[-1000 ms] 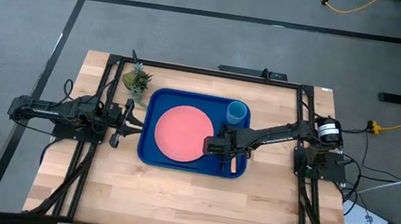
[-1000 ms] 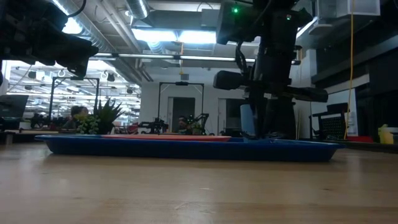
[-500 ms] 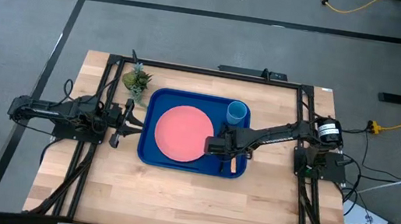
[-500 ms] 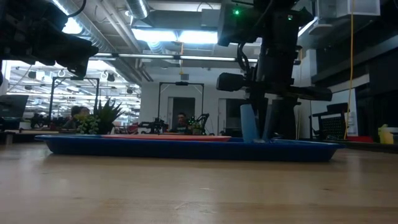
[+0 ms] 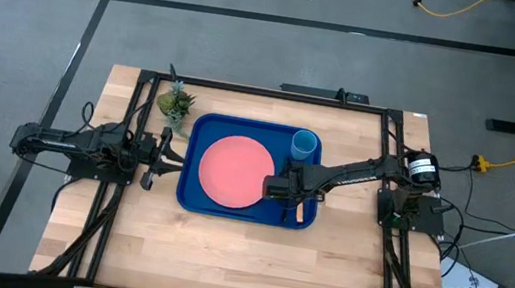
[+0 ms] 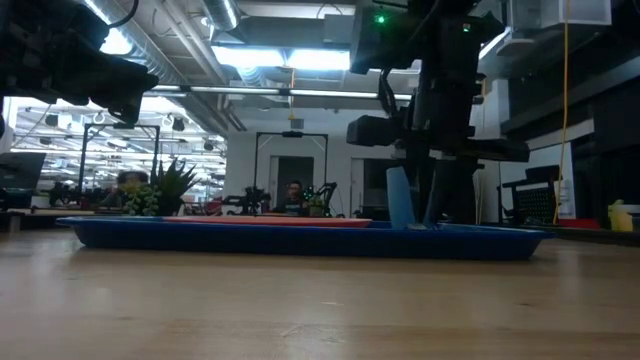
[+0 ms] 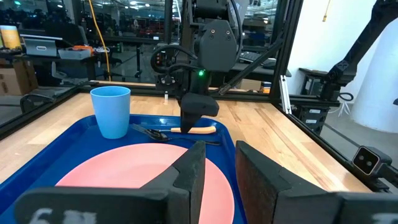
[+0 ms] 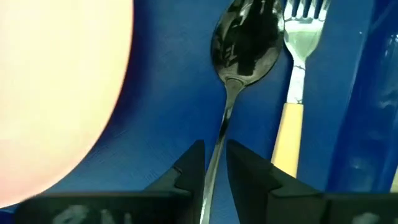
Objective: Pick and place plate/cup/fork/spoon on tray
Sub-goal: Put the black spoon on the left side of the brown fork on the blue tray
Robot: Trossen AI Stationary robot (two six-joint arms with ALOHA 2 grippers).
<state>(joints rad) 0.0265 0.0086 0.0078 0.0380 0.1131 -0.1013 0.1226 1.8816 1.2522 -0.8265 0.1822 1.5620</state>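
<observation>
Two right fingers (image 8: pixel 214 165) straddle the dark shiny spoon (image 8: pixel 239 62) handle, seemingly released.

High view: right end effector (image 5: pixel 289 191) covers the spoon and fork. Right wrist view: spoon (image 8: pixel 239 56) handle end cut off by the bottom frame edge; fork (image 8: pixel 292 106) tine tips and plate (image 8: pixel 56 87) cut by frame edge. Low view: background people blurred.
</observation>
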